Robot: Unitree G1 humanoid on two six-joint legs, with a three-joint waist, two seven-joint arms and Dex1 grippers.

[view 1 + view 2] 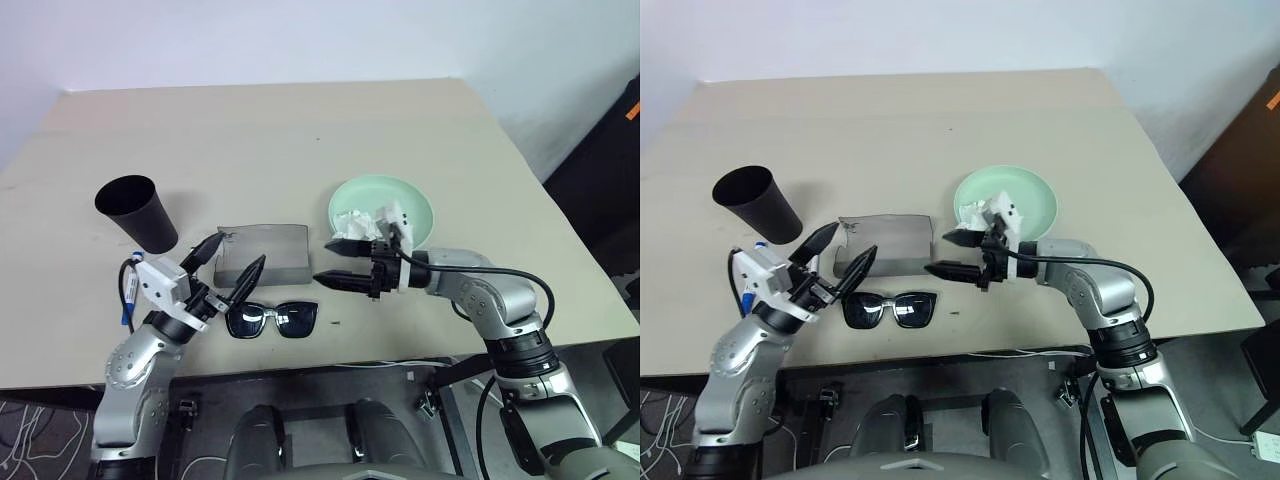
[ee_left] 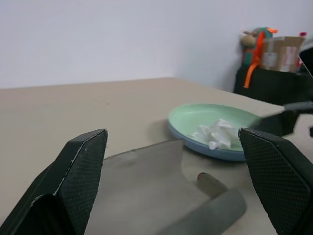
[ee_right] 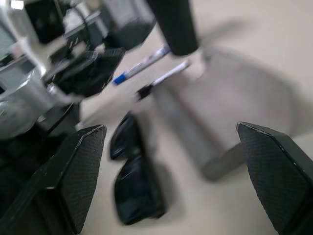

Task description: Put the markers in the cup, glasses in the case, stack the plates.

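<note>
**Sunglasses beside the case, both grippers empty**

Sunglasses [image 1: 272, 319], glossy black, lie near the table's [image 1: 300, 130] front edge, just before the flat grey fabric case [image 1: 262, 253]. Left gripper [image 1: 224, 264] and right gripper [image 1: 338, 263] gape wide. Stacked round plates [image 1: 381, 210] hold crumpled tissue [image 1: 357, 222].

The upper half of the tabletop [image 1: 270, 120] is lying open; the case [image 1: 263, 252] and glasses are crowding the lower middle, the cup to the left and the plates to the right.
</note>
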